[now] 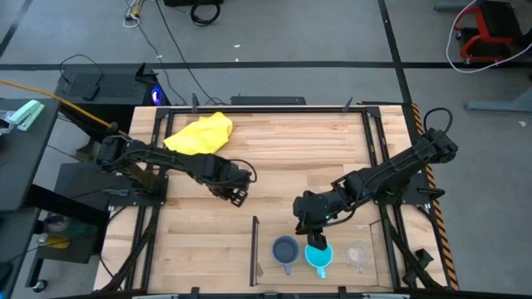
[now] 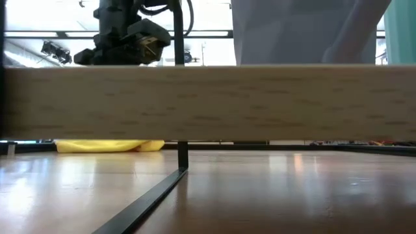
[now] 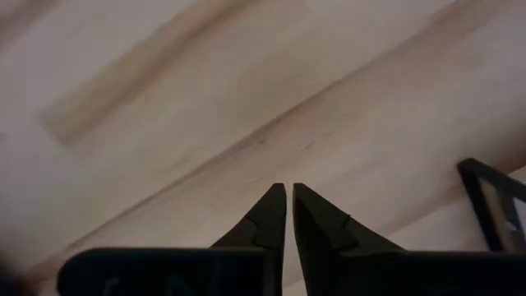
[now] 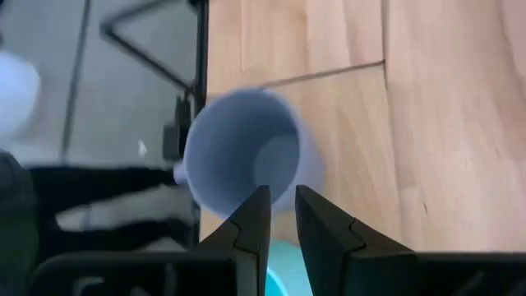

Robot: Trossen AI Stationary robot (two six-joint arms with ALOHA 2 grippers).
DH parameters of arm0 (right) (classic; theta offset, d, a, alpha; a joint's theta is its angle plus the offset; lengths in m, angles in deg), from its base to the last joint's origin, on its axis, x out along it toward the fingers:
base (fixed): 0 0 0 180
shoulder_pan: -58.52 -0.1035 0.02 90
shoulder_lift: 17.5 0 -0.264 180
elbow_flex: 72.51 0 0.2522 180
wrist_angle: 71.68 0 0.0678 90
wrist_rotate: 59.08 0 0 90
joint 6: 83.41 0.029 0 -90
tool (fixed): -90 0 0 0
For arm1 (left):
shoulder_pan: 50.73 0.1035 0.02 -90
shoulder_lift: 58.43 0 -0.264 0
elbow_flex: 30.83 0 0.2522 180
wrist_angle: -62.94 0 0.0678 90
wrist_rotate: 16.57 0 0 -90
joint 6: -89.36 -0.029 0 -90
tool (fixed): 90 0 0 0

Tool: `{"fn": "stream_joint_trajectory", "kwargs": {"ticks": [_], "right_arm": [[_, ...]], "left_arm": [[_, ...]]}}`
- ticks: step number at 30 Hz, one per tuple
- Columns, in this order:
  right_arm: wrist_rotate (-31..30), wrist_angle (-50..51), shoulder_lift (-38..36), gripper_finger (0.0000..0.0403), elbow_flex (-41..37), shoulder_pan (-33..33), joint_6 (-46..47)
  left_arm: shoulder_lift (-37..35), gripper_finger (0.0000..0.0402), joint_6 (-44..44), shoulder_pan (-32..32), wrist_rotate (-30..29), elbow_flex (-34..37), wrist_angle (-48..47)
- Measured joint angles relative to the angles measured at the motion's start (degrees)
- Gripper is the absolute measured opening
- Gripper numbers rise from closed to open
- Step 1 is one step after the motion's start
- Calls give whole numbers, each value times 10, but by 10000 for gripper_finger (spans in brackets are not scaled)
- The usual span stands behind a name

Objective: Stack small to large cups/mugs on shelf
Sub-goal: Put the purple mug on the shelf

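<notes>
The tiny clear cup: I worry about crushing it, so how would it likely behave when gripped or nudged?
The tiny clear cup looks thin-walled and see-through, so it is probably light and may flex under a squeeze. With a small handle and a small base, it would likely slide or tip when nudged on the smooth shelf.

Crumpled yellow cloth (image 1: 199,133) near the table's (image 1: 283,158) far-left corner, perhaps slightly overhanging.

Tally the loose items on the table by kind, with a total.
Mugs: 2, the grey-blue mug and the cyan mug
Clear cup: 1
Yellow cloth: 1
Total: 4
</notes>
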State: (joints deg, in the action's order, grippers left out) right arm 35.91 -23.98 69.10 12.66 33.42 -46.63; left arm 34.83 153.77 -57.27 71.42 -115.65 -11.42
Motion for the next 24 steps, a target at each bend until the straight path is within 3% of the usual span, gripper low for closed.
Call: {"fn": "stream_joint_trajectory", "kwargs": {"ticks": [4,7,13,24], "right_arm": [[-3,21,7,66,10,-11,-69],[-38,5,6,66,11,-1,-87],[-52,7,9,66,11,18,-39],[-53,3,70,66,11,-8,-22]], "left_arm": [[-1,29,28,-20,2,21,34],[0,19,47,-36,3,25,43],[0,8,73,-57,2,25,49],[0,32,74,-55,-14,25,62]]}}
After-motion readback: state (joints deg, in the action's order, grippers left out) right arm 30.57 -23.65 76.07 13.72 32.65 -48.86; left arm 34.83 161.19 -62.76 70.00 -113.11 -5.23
